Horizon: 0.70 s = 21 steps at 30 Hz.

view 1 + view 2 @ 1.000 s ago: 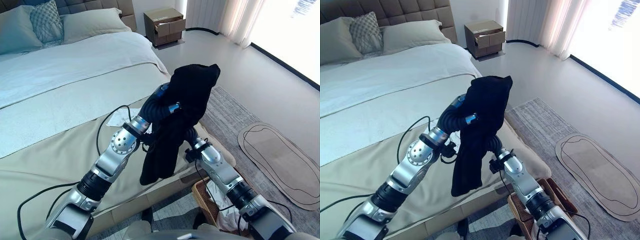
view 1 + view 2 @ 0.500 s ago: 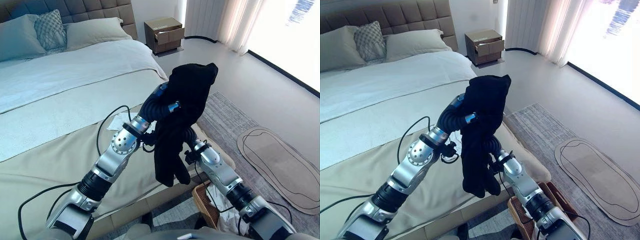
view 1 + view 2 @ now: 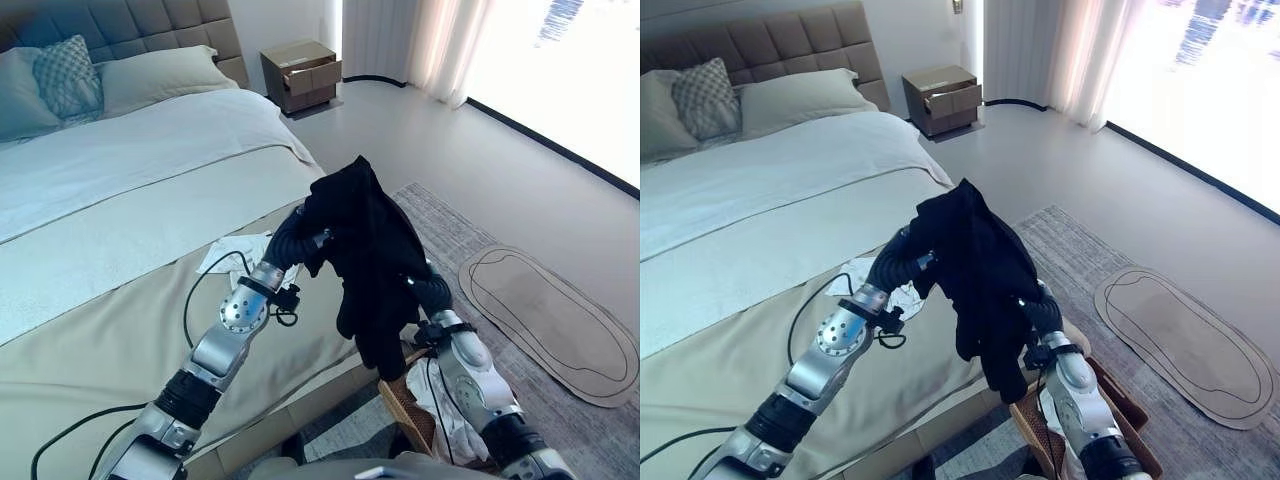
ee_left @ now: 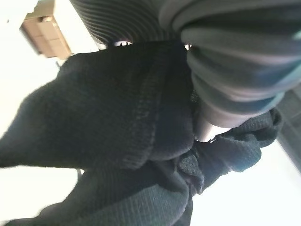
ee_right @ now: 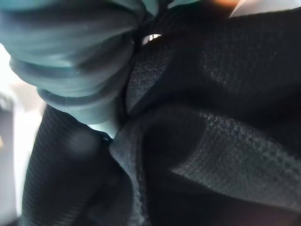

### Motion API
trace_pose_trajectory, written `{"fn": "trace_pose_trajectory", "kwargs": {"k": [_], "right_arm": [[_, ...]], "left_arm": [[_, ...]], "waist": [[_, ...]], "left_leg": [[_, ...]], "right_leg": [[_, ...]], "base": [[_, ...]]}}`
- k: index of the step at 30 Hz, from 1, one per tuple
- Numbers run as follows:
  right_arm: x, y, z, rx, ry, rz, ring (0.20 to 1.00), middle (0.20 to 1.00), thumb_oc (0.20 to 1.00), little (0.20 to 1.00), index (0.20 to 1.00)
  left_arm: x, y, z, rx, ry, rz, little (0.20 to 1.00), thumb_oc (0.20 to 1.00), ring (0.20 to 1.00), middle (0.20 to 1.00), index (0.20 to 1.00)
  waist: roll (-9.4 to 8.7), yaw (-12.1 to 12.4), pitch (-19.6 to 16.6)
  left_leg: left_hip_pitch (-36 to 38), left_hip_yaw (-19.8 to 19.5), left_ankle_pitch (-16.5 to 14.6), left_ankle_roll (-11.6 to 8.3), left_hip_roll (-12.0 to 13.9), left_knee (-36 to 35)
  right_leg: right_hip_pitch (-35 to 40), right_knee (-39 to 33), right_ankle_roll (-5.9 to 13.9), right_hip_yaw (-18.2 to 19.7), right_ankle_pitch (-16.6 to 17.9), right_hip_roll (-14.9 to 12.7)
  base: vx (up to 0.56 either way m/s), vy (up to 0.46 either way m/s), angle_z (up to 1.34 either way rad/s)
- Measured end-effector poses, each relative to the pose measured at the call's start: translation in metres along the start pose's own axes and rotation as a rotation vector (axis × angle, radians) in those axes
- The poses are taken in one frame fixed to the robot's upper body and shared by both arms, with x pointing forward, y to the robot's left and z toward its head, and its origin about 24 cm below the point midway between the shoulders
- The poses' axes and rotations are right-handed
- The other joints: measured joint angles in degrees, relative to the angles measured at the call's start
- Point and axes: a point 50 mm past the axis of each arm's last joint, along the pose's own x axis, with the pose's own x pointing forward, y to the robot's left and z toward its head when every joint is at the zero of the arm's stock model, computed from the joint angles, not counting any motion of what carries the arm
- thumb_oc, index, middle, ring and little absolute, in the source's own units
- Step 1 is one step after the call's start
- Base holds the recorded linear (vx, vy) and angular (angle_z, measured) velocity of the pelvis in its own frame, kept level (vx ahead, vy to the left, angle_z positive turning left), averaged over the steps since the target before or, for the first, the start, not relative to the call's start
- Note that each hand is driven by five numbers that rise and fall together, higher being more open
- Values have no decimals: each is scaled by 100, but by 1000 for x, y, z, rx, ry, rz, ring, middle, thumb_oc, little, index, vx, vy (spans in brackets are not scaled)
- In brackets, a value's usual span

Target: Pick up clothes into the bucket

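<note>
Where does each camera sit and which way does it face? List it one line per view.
Left eye view: on the head, looking down at the bed, the black garment and the wicker basket; both arms show.
Right eye view: beside it, same scene, slightly shifted.
Left wrist view: on the left wrist, facing the garment from very close; the ribbed cover shows.
Right wrist view: on the right wrist, likewise against the garment.
Shared: all four show the black garment.

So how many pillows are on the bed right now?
3: a patterned pillow at the headboard, a plain pillow beside it toward the frame edge, and a long pillow nearer the nightstand. More may sit outside the frame.
</note>
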Motion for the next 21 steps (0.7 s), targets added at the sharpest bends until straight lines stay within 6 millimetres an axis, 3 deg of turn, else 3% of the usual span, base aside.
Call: {"fn": "trace_pose_trajectory", "kwargs": {"k": [1, 2, 8, 12, 16, 21], "right_arm": [[-1, -1, 0, 32, -10, -20, 200, 200, 200, 200, 200], [-2, -2, 0, 36, -12, -27, 200, 200, 200, 200, 200], [-13, -39, 10, 68, -67, -234, 200, 200, 200, 200, 200], [-18, -55, 18, 65, -110, -336, 200, 200, 200, 200, 200], [-27, -75, 23, 63, -136, -463, 200, 200, 200, 200, 200], [-38, -102, 43, 33, -226, -611, 200, 200, 200, 200, 200]], "left_arm": [[0, -2, -5, -9, 18, 9, 875, 875, 875, 875, 875], [0, -2, -6, -8, 22, 9, 1000, 1000, 1000, 1000, 1000], [-4, 0, -16, -5, 63, 45, 1000, 1000, 1000, 1000, 1000], [-21, 2, -42, -36, 185, 89, 1000, 1000, 1000, 1000, 1000], [-62, -5, -80, -146, 379, 123, 1000, 1000, 1000, 1000, 1000], [-109, -8, -104, -217, 537, 165, 1000, 1000, 1000, 1000, 1000]], "waist": [[-1, -6, -1], [-1, -17, -1], [5, -7, -19], [3, -16, -27], [-3, 0, -28], [-6, 8, -27]], "left_leg": [[40, 40, 0, 0, 19, -28], [52, 47, 0, 0, 27, -38], [52, 66, 0, 0, 68, -55], [54, 116, -1, 0, 68, -69], [37, 134, -1, 0, 67, -83], [23, 159, -5, 1, 66, -84]], "right_leg": [[-2, -4, 0, 48, 0, 18], [-2, -11, 0, 67, 0, 27], [-6, -37, 0, 82, 0, 74], [-28, -51, 0, 117, 0, 74], [-58, -66, 1, 133, 1, 75], [-79, -85, 3, 156, 0, 75]], "base": [[-5, -7, -15], [-6, -13, -14], [0, -2, -1], [-2, -16, -5], [0, 0, 0], [-5, -7, -1]]}}
